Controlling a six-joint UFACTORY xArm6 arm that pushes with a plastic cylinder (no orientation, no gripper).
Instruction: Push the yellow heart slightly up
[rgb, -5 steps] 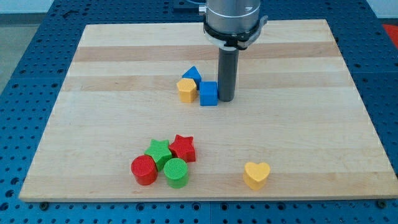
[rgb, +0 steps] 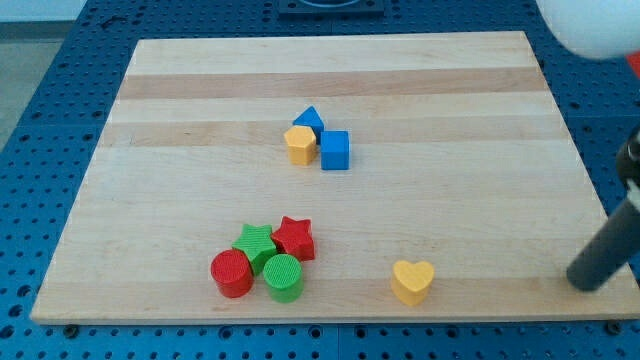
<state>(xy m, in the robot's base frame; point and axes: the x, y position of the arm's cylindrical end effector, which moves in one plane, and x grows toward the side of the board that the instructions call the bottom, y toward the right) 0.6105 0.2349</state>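
Note:
The yellow heart (rgb: 412, 281) lies near the view's bottom edge of the wooden board (rgb: 180, 190), right of centre. My rod comes in from the view's right edge, and my tip (rgb: 583, 281) sits at the board's lower right, well to the right of the heart and apart from it, at about the same height in the view.
A blue triangle (rgb: 309, 119), a yellow hexagon block (rgb: 299, 144) and a blue cube (rgb: 335, 150) cluster at the board's centre. A red star (rgb: 295, 238), green star (rgb: 255, 243), red cylinder (rgb: 232, 273) and green cylinder (rgb: 284, 277) cluster at lower left. Blue pegboard surrounds the board.
The rod left its place beside the blue cube at the centre and now stands at the board's lower right. No block has moved.

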